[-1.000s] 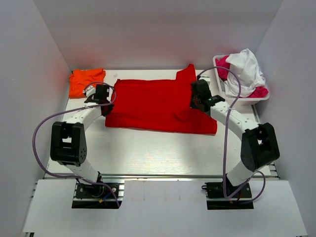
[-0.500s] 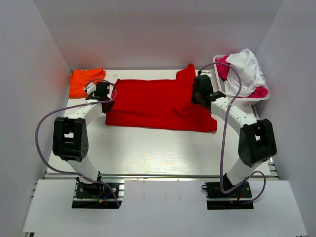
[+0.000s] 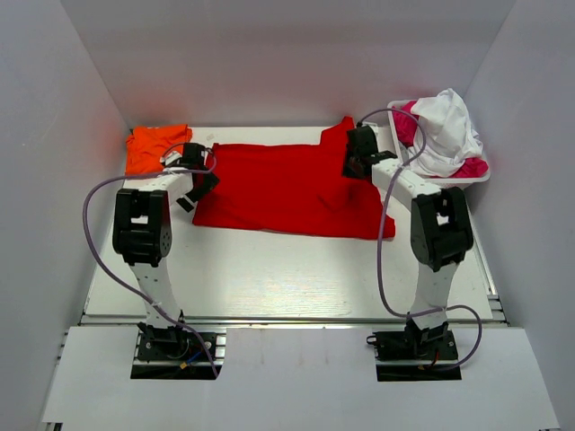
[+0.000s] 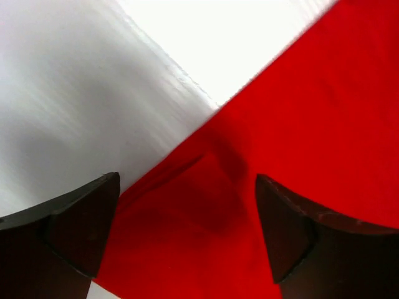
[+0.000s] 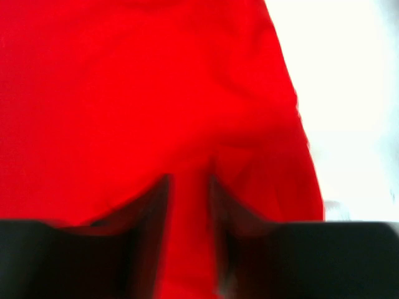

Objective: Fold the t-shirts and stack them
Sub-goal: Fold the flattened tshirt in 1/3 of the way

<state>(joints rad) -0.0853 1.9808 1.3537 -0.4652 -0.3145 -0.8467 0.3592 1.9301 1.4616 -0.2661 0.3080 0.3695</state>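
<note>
Top external view: a bright red, soft cloth t-shirt (image 3: pixel 278 189) lies as a broad flat rectangle across the middle of the smooth white table (image 3: pixel 287 269), with one short sleeve poking up at its far right corner. A second, orange cloth t-shirt (image 3: pixel 153 145) lies folded into a compact square in the far left corner, well apart from the red one. At the far right stands a white plastic basket (image 3: pixel 449 182) heaped with rumpled white cloth (image 3: pixel 445 126) and pink cloth (image 3: pixel 406 126).

The left gripper (image 3: pixel 198 190) is at the red shirt's left edge. In its wrist view its dark wedge-shaped fingers (image 4: pixel 81 224) stand wide apart with a creased hem between them, ungripped.

The right gripper (image 3: pixel 353 166) is over the shirt's far right part. Its wrist view is blurred: a narrow gap filled with red. I cannot tell whether cloth is pinched.
</note>
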